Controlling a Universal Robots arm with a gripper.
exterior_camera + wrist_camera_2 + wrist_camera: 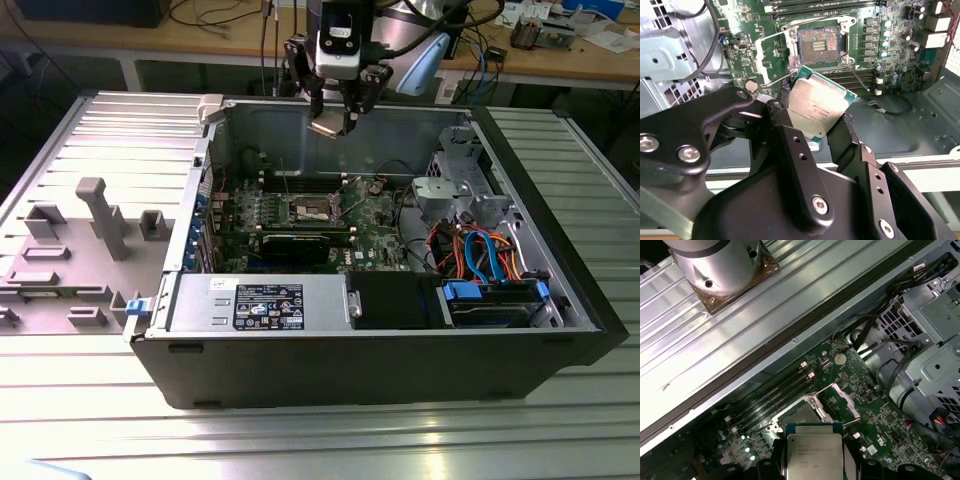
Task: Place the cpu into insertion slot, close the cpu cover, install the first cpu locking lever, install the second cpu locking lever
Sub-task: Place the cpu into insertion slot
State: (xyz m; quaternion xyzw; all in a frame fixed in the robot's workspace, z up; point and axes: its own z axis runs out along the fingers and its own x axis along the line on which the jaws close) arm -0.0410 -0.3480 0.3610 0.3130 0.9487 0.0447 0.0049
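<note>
Grey moulded plastic forms a fixture tray point(70, 250) with blocky posts, lying on the ribbed metal table point(320, 440) at the exterior view's left. Beside it stands the open black computer case point(400, 360), with a silvery power supply box point(260, 300) along its near wall and a green circuit board point(380, 215) on its floor. High over the board, near the case's far wall, the gripper point(333, 118) hangs with its black fingers point(782, 122) clamped on two opposite edges of the cpu point(328, 127). The cpu is a thin, nearly square chip with a dull silvery top and a green rim. In the second wrist view the cpu point(819, 107) is tilted, one corner pointing at the insertion slot point(818, 44), a square socket with a dark pin field and a bright metal rim. In the first wrist view the cpu cover point(847, 401), a thin metal frame, is swung open beside the slot. At the exterior view's right sit a perforated metal drive cage point(455, 190) and orange and blue cables point(485, 250).
</note>
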